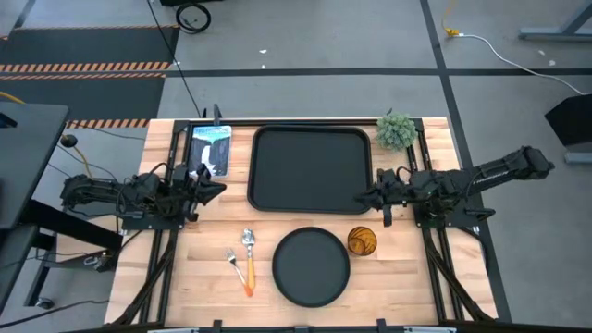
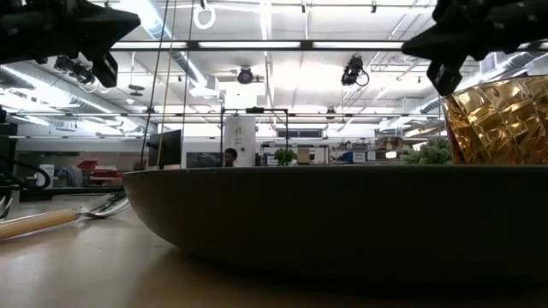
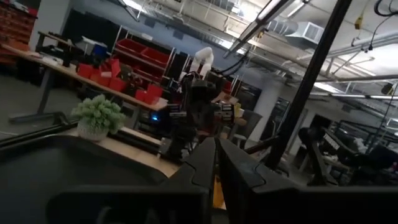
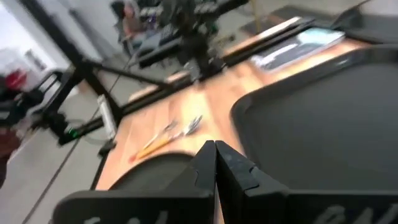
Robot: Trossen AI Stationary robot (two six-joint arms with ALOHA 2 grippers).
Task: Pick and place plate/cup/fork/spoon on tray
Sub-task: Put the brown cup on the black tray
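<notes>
The black tray [image 1: 311, 168] lies at the table's far middle. The round black plate [image 1: 311, 266] lies near the front edge and fills the low view [image 2: 342, 214]. The amber cup [image 1: 362, 241] stands right of the plate and shows in the low view [image 2: 501, 120]. The fork [image 1: 236, 264] and spoon [image 1: 248, 257] lie side by side left of the plate. My left gripper [image 1: 220, 188] is shut and empty, left of the tray. My right gripper [image 1: 366, 195] is shut and empty, at the tray's right edge, above the cup's far side.
A green potted plant [image 1: 396, 130] stands at the tray's far right corner. A blue-white picture card [image 1: 210, 148] lies left of the tray. Bare wood shows at the front left and front right of the table.
</notes>
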